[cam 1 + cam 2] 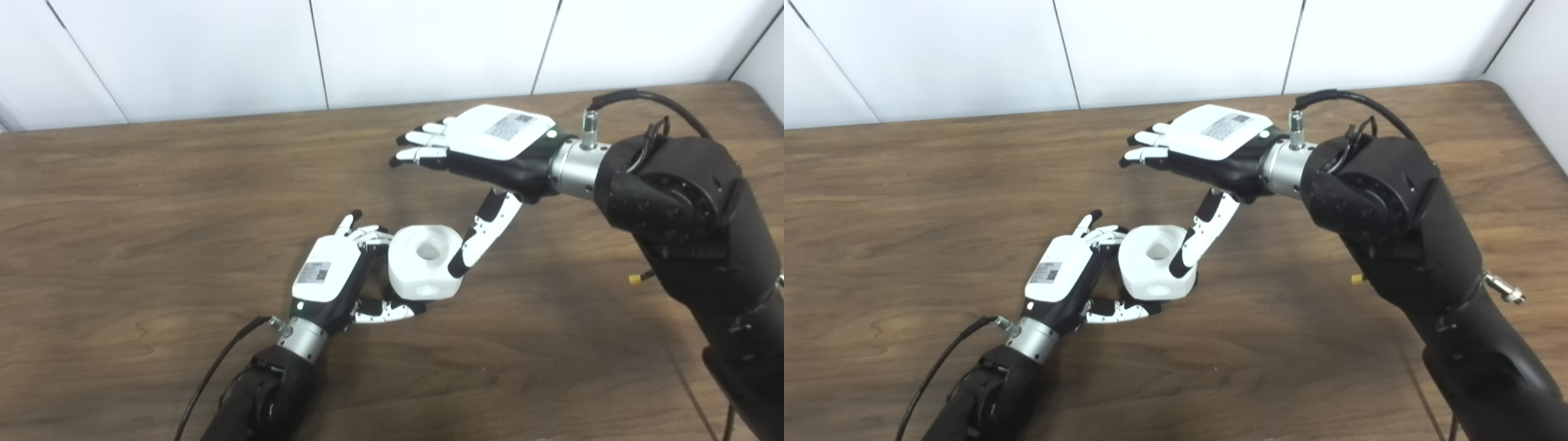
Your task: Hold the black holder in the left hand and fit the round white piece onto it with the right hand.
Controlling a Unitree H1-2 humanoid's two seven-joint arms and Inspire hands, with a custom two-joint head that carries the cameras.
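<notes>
The left robot hand lies low over the table, fingers curled around the round white piece, bracing it; part of the black holder is visible beneath it. Beyond, the right robot hand hovers spread, its thumb touching the piece's far side, likely steadying it.

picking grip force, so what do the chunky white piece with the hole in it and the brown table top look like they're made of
The chunky white piece with the round hole looks like matte hard plastic, maybe printed: even white, dull faces, chamfered edges. The brown table top looks like wood or wood-look laminate: streaky grain, faint sheen; which one cannot be told. The left hand cups the piece; a dark edge of the black holder shows under it.
</notes>
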